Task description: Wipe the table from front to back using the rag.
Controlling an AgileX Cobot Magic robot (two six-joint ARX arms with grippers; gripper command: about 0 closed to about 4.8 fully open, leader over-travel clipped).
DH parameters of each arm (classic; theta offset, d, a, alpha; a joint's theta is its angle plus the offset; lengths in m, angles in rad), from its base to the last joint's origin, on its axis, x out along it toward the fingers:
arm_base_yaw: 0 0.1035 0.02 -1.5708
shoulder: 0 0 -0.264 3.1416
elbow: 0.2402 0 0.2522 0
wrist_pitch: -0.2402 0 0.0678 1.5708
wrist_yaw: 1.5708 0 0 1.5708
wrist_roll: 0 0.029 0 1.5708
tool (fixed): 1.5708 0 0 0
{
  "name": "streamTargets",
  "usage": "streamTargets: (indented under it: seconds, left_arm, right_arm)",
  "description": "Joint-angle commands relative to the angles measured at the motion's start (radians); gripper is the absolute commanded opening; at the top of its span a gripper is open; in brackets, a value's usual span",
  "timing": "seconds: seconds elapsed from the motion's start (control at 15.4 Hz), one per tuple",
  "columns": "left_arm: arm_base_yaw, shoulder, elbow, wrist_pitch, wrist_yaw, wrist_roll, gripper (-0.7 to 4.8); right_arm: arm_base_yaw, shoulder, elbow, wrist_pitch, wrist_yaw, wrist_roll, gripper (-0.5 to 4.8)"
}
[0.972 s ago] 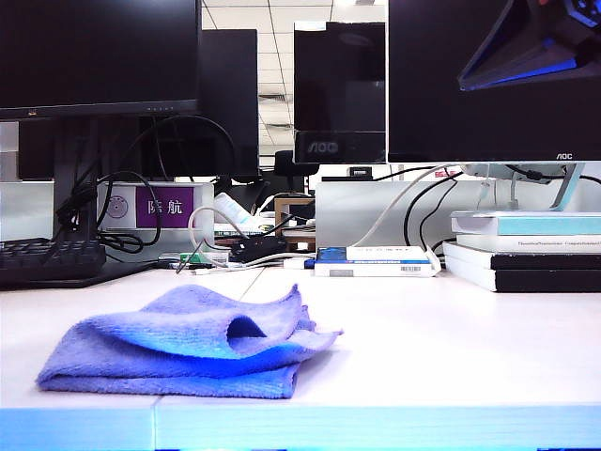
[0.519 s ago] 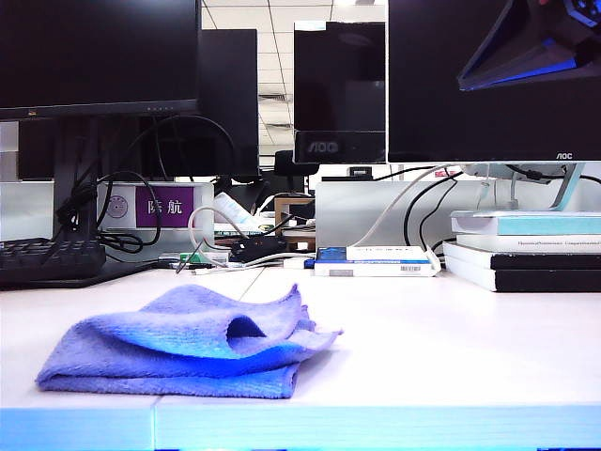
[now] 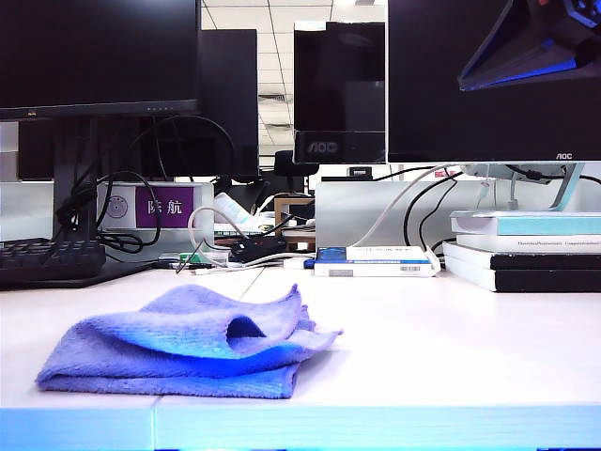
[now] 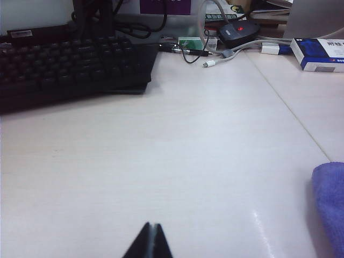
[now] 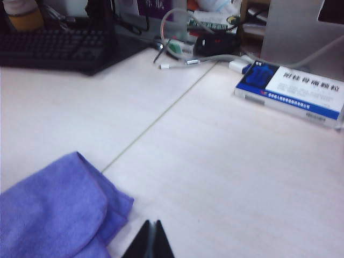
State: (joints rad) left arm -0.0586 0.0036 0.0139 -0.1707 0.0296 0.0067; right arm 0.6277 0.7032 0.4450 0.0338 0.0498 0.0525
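The lavender-blue rag (image 3: 183,343) lies loosely folded on the pale table (image 3: 451,348) near its front edge, left of the middle. Only my right gripper shows in the exterior view, at the top right corner. In the left wrist view my left gripper (image 4: 152,227) is shut with nothing in it, over bare table, and the rag's edge (image 4: 330,207) lies off to one side of it. In the right wrist view my right gripper (image 5: 151,223) is shut and empty, just beside the rag's corner (image 5: 54,212) and not touching it.
A black keyboard (image 3: 47,258) and loose cables (image 3: 211,249) lie at the back left. A blue-and-white box (image 3: 376,260) and a stack of books (image 3: 526,249) sit at the back right, under the monitors (image 3: 94,56). A thin seam (image 5: 156,115) crosses the table.
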Motion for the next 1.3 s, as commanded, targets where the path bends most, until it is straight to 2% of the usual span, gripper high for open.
streamTargets:
  seconds: [0.06, 0.26, 0.52, 0.71, 0.78, 0.91, 1.3]
  left_arm:
    - [0.002, -0.002, -0.006, -0.010, -0.004, -0.003, -0.04]
    - [0.002, -0.002, -0.006, -0.010, -0.004, -0.003, -0.04]
    - [0.002, -0.002, -0.006, -0.010, -0.004, -0.003, -0.04]
    - [0.002, -0.002, -0.006, -0.010, -0.003, -0.003, -0.04]
    - [0.002, -0.002, -0.006, -0.010, -0.004, -0.003, -0.04]
    - [0.002, -0.002, -0.006, -0.010, -0.003, -0.003, -0.04]
    - [0.002, -0.002, -0.006, -0.010, -0.003, -0.003, -0.04]
  right_arm:
    - [-0.014, -0.123, -0.083, 0.013, -0.010, 0.000, -0.01]
    - [-0.152, -0.387, -0.279, 0.080, 0.006, 0.000, -0.01]
    - [-0.355, -0.673, -0.444, 0.054, -0.008, 0.001, -0.01]
    - [-0.415, -0.701, -0.444, -0.047, -0.007, 0.000, -0.01]
    - [-0.438, -0.701, -0.444, -0.130, -0.007, 0.000, -0.01]
    - [-0.444, -0.701, -0.444, -0.213, -0.009, 0.000, -0.01]
    - [-0.444, -0.701, -0.444, -0.207, 0.000, 0.030, -0.01]
